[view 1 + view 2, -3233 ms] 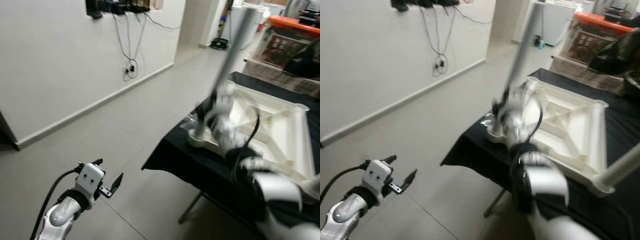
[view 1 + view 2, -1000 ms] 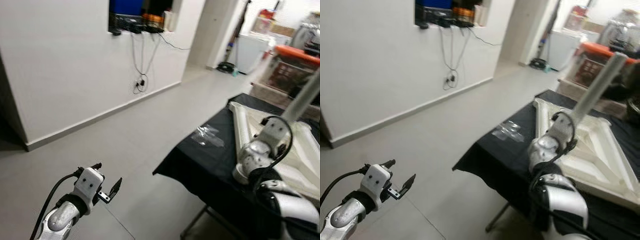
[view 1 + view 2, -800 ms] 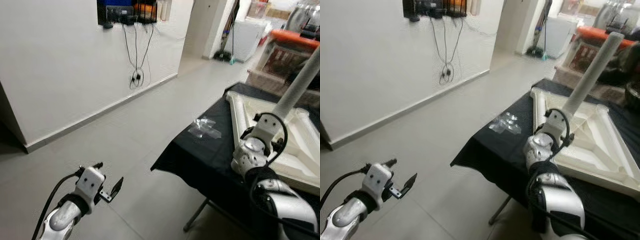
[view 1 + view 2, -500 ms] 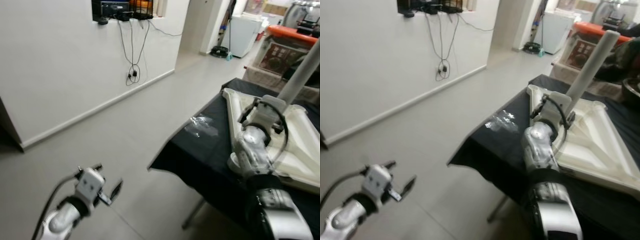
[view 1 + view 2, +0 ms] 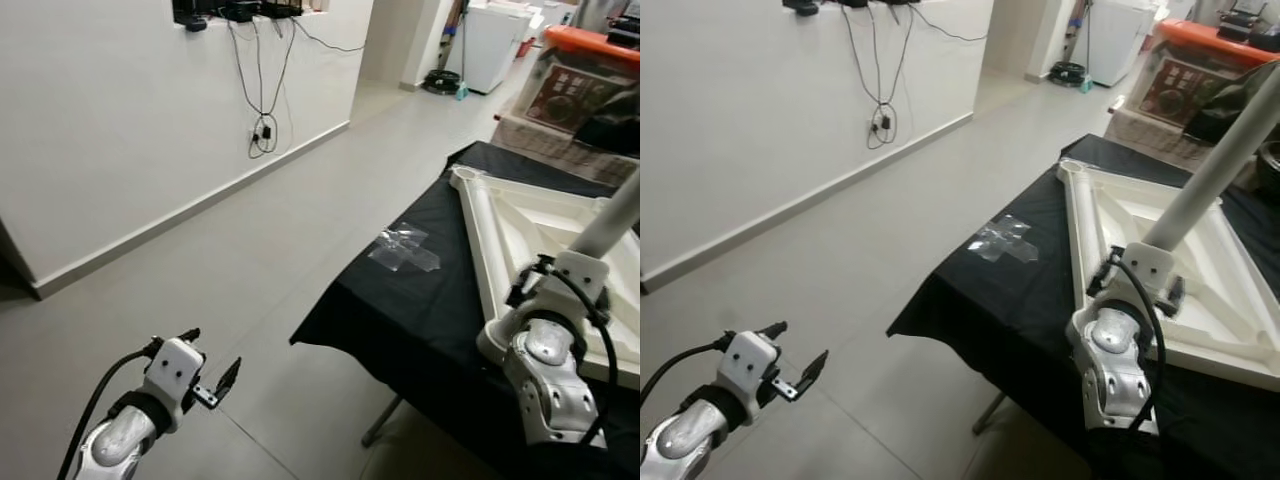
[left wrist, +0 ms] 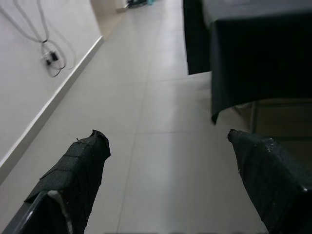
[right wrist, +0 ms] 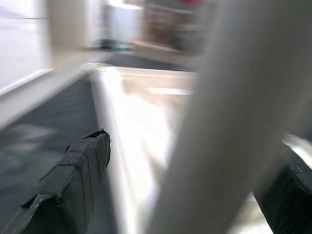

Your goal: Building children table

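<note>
Head views: right gripper (image 5: 1137, 283) is open around the white table leg (image 5: 1220, 160), now tilted at the near corner of the upturned tabletop (image 5: 1160, 235) rather than raised, likely seating it. Left wrist view: left gripper (image 6: 170, 185) spread open over floor. Right wrist view: leg (image 7: 229, 122) between fingers (image 7: 78, 170).

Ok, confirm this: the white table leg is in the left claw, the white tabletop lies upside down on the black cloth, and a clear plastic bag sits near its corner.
Wrong claw. The white table leg is between the open fingers of the right claw, as the right eye view shows; the left claw hangs open over the floor. The rest holds: the white tabletop lies upside down on the black cloth, the clear plastic bag near its corner.
</note>
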Controlling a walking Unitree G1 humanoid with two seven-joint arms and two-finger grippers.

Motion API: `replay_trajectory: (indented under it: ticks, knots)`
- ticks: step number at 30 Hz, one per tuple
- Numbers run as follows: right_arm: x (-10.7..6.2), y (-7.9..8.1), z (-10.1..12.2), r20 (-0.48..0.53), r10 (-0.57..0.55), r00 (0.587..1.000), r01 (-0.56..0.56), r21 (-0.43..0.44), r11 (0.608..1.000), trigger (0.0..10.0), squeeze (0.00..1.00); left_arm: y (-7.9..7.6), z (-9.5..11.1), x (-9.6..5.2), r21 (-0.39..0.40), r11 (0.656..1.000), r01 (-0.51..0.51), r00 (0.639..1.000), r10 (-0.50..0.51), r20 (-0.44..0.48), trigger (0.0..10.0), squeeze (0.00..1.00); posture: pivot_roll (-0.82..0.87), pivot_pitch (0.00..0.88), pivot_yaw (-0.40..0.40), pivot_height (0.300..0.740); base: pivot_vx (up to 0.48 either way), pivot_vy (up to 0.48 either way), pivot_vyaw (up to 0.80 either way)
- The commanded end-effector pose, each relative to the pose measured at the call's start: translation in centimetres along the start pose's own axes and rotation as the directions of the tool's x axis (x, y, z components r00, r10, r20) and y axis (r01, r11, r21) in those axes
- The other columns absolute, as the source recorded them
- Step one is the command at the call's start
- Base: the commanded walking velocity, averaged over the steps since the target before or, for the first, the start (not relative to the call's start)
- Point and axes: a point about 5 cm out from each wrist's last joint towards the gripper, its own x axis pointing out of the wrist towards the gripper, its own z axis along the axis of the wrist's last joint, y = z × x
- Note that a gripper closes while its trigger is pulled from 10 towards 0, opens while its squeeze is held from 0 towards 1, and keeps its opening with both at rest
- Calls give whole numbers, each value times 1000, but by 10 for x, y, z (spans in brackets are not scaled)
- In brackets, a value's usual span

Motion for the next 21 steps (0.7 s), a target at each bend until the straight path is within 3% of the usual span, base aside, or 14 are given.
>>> replay_trajectory:
  ticks: [1,2,6,7,8,9,10,11,12,13,14,15,18,21]
  knots:
    - [-6,6,-1,-19,87,996,-87,-21,996,10000,1000,-4,-4,-1,-14,1000,12,1000,-12,-15,10000,0,-30,0,-124,740,0,0,0]
    - [-9,6,-1,-31,133,991,-135,-66,989,10000,1000,-3,-4,-2,-16,1000,8,1000,-9,-15,10000,0,-27,0,-127,740,0,0,0]
    - [-10,-6,-2,-52,123,991,-129,-128,983,10000,1000,-2,-6,-6,-21,1000,1,1000,-2,-21,10000,0,-32,0,-125,740,0,0,0]
    - [-6,-19,-3,-63,46,997,-55,-164,985,10000,1000,-3,-8,-8,-22,1000,0,1000,-1,-26,10000,0,-36,0,-123,740,0,0,0]
    - [-6,-19,-3,-63,46,997,-55,-164,985,10000,1000,-3,-8,-8,-22,1000,0,1000,-1,-26,10000,0,-36,0,-123,740,0,0,0]
    - [0,-37,-5,-83,-70,994,54,-176,983,10000,1000,-5,-9,-9,-26,1000,2,1000,-3,-30,10000,0,-40,0,-118,740,0,0,0]
    - [0,-37,-5,-83,-70,994,54,-176,983,10000,1000,-5,-9,-9,-26,1000,2,1000,-3,-30,10000,0,-40,0,-118,740,0,0,0]
    - [7,-60,-6,-96,-225,970,206,-177,962,10000,1000,-7,-9,-7,-28,1000,7,1000,-8,-30,10000,0,-40,0,-118,740,0,0,0]
    - [7,-60,-6,-96,-225,970,206,-177,962,10000,1000,-7,-9,-7,-28,1000,7,1000,-8,-30,10000,0,-40,0,-118,740,0,0,0]
    - [13,-79,-8,-119,-343,932,322,-166,932,10000,1000,-8,-8,-6,-30,999,11,1000,-12,-28,10000,0,-41,0,-116,740,0,0,0]
    - [13,-79,-8,-119,-343,932,322,-166,932,10000,1000,-8,-8,-6,-30,999,11,1000,-12,-28,10000,0,-41,0,-116,740,0,0,0]
    - [18,-92,-12,-170,-430,887,413,-129,902,10000,1000,-8,-7,-4,-29,999,14,1000,-14,-25,10000,0,-37,0,-113,740,0,0,0]
    - [19,-91,-17,-222,-453,863,449,-71,891,10000,1000,-7,-6,-2,-27,1000,14,1000,-15,-22,10000,0,-35,0,-113,740,0,0,0]
    - [18,-76,-27,-291,-446,846,466,-3,885,10000,1000,-5,-5,-1,-22,1000,12,1000,-13,-21,10000,0,-18,0,-119,740,0,0,0]
